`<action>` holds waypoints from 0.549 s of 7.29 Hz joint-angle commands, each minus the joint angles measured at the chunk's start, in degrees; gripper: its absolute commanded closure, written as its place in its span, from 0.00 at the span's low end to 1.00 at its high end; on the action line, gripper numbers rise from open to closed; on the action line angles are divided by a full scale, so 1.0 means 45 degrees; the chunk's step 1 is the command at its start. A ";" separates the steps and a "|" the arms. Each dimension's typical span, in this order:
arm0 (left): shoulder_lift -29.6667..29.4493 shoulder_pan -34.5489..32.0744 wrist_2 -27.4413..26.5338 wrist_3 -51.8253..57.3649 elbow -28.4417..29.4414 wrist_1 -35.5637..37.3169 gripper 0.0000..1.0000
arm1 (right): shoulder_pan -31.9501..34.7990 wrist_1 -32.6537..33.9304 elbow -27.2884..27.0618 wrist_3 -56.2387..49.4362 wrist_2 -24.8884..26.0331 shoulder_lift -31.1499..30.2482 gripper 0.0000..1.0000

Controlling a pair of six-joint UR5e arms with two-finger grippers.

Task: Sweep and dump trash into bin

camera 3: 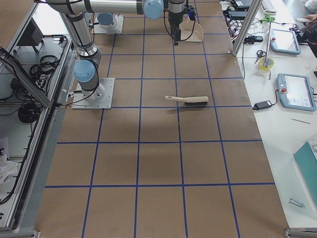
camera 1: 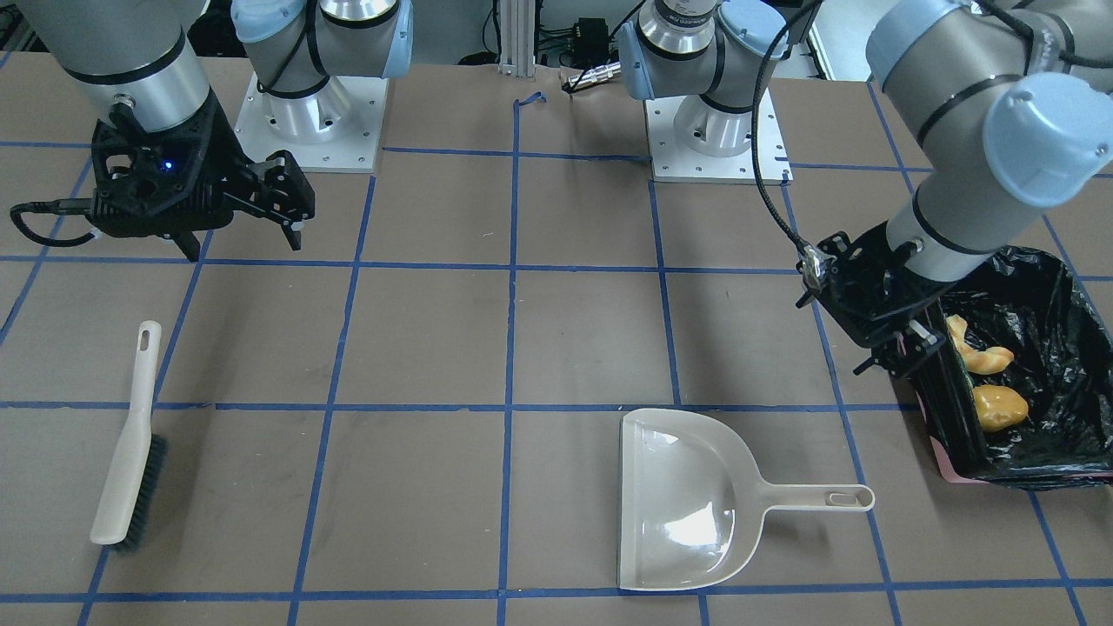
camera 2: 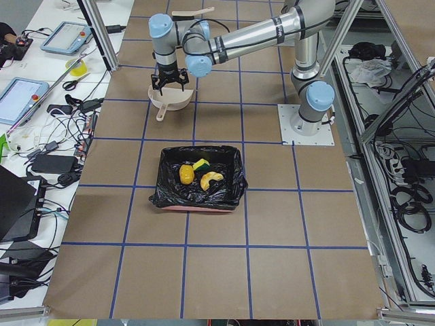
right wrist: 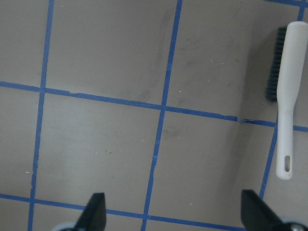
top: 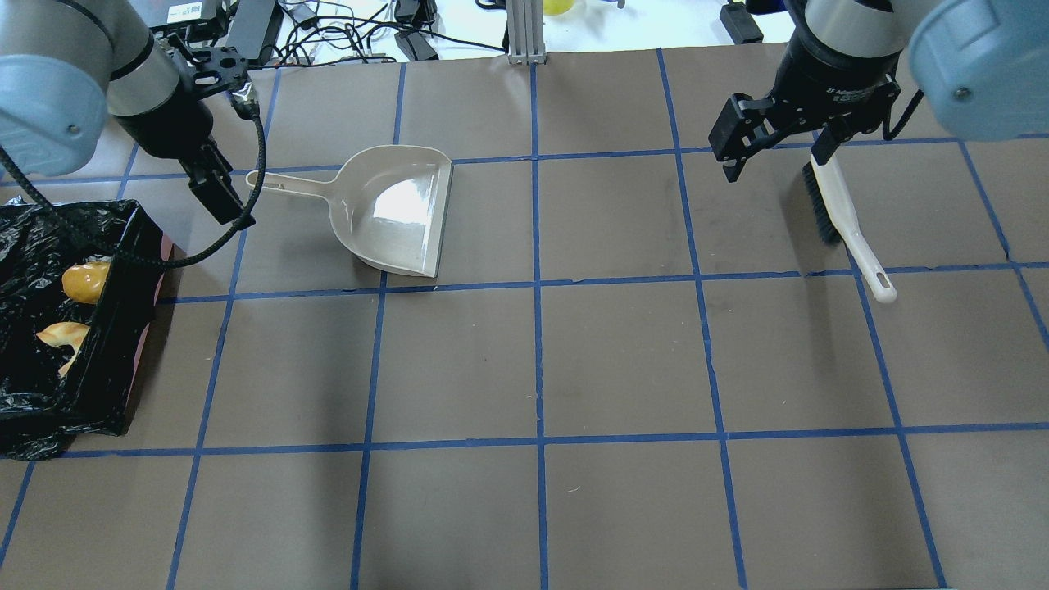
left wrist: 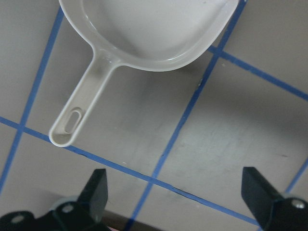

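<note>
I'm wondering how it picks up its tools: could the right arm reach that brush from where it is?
Probably yes. The brush lies flat on the table with nothing on top of it, and the right gripper hangs open above the table close by, holding nothing.

**Two-arm pose over the counter [camera 1: 556,348].** 2 arms reach out from their bases.

(a) Left arm [camera 1: 974,130]: the forearm slopes down toward the counter's left end. The wrist is bent so that the left end effector [top: 223,201] points downward, raised clear of the surface. In the left wrist view its 2 fingers [left wrist: 96,190] stand wide apart with nothing between them.

(b) Right arm [camera 1: 130,61]: it extends toward the counter's right end with the wrist near vertical. The right end effector [top: 774,160] also points down and hangs above the surface. Its 2 fingers [right wrist: 95,211] are spread wide and empty.
</note>
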State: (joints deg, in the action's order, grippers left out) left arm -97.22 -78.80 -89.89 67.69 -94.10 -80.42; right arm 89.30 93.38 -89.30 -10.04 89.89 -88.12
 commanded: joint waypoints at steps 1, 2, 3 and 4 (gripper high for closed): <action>0.1968 0.0069 -0.0142 -0.3809 -0.1409 -0.0368 0.00 | 0.0000 0.0031 0.0000 -0.0034 -0.0209 0.0090 0.00; 0.2420 -0.0008 -0.0142 -0.6498 -0.1646 -0.0409 0.00 | 0.0000 0.0012 0.0000 -0.0015 -0.0037 0.0013 0.00; 0.2560 -0.0028 -0.0046 -0.8420 -0.1648 -0.0390 0.00 | 0.0000 -0.0008 0.0000 -0.0015 -0.0170 0.0051 0.00; 0.2484 -0.0087 -0.0122 -1.0141 -0.1474 -0.0371 0.00 | 0.0000 -0.0066 0.0000 -0.0015 -0.0075 0.0013 0.00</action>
State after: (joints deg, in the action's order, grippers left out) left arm -86.43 -78.93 -90.32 32.44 -101.03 -82.11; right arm 89.30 93.32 -89.30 -10.12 89.39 -87.97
